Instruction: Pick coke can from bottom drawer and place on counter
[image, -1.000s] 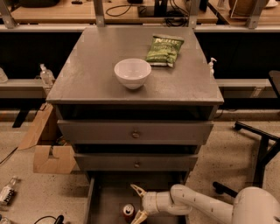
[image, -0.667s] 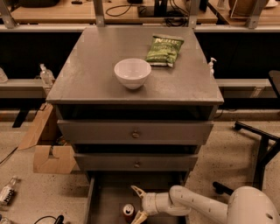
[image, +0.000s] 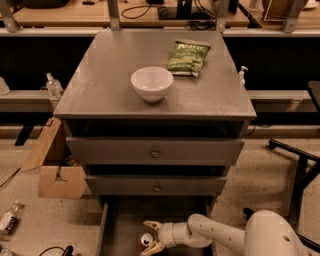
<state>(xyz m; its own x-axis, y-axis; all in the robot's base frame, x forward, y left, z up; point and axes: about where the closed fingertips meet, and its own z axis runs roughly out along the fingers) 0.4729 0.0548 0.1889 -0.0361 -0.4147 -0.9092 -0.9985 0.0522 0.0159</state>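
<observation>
Presently noted: coke can (image: 147, 241) standing on the flat grey floor of the bottom drawer (image: 122, 234), pulled out at 6 o'clock of the cabinet. Small red body, silver top facing up, white markings barely legible. Gripper (image: 145, 238) reaching in from 3 o'clock, fingers (image: 151, 225) spread wide, one at 12 and one at 6 o'clock of the can, just beside it; contact not discernible. On counter (image: 110, 85): white bowl (image: 152, 83), green chip bag (image: 188, 57) at its 1 o'clock.
</observation>
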